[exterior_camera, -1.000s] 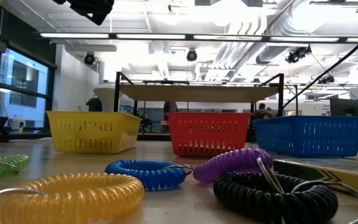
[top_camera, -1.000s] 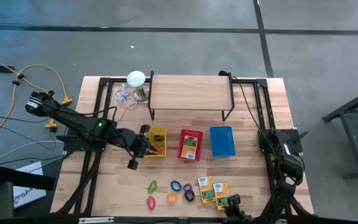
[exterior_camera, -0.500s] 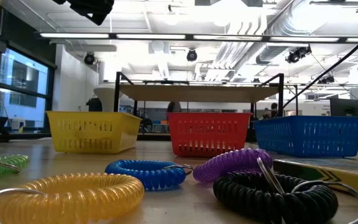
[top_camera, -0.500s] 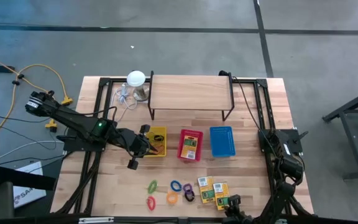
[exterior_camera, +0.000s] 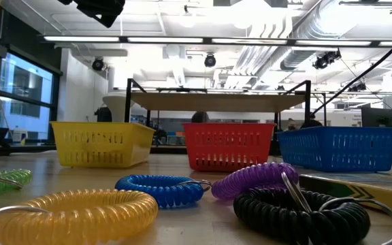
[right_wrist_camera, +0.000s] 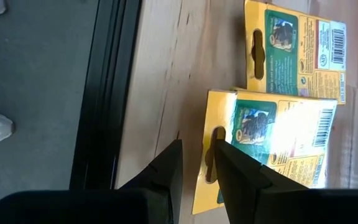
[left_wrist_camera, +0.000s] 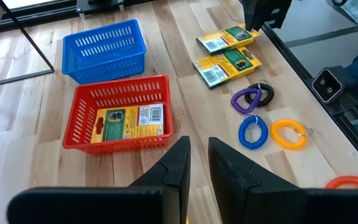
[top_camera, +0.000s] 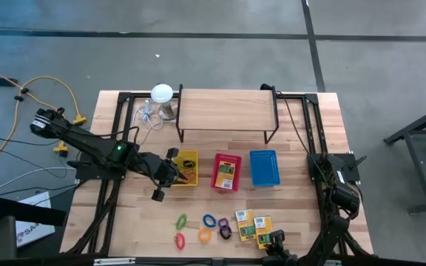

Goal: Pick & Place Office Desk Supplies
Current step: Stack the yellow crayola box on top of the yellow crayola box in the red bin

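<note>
High view: left pincer (top_camera: 163, 182) hovering beside the yellow basket (top_camera: 186, 168), fingers narrowly parted, holding nothing. Right pincer (top_camera: 276, 241) low at the counter (top_camera: 302, 140) front edge, fingers narrowly parted, empty, just at the nearest card box (right_wrist_camera: 272, 149). One box already lying in the red basket (left_wrist_camera: 120, 115); coiled rings (top_camera: 211, 227) and two boxes left near the front edge. Probably between picks; next, closing on that box's hang-tab end.

The wooden table (top_camera: 302, 148) carries three baskets (top_camera: 226, 171), coiled rings (top_camera: 209, 221) and card boxes (top_camera: 251, 227).
</note>
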Robot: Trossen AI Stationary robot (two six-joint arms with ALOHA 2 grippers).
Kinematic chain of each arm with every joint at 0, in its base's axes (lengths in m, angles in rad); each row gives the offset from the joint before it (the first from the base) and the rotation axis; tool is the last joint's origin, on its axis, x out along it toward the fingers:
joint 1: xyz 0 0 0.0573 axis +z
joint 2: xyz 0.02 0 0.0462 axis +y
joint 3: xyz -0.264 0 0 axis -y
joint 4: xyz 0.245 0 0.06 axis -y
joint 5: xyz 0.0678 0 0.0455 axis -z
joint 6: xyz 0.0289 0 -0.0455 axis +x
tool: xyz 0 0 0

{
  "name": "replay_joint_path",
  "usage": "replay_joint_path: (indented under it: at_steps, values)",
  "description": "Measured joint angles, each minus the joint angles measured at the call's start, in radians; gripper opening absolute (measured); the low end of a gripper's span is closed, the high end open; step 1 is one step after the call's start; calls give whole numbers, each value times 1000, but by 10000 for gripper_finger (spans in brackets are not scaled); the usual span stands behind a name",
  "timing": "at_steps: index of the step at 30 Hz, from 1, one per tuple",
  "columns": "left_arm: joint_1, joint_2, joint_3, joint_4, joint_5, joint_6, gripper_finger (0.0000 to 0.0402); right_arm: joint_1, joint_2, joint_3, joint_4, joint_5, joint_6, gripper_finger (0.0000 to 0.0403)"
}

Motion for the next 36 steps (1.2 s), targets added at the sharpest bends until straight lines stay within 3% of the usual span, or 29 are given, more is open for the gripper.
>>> replay_joint_path:
  at_steps: [15, 27, 36]
  values:
    - [0, 0, 0, 5, 0, 0, 54, -15, 0, 0, 14, -21, -7, 81]
    - [0, 0, 0, 5, 0, 0, 54, -14, 0, 0, 13, -24, -8, 10]
    - [0, 0, 0, 5, 0, 0, 54, -14, 0, 0, 13, -24, -8, 4]
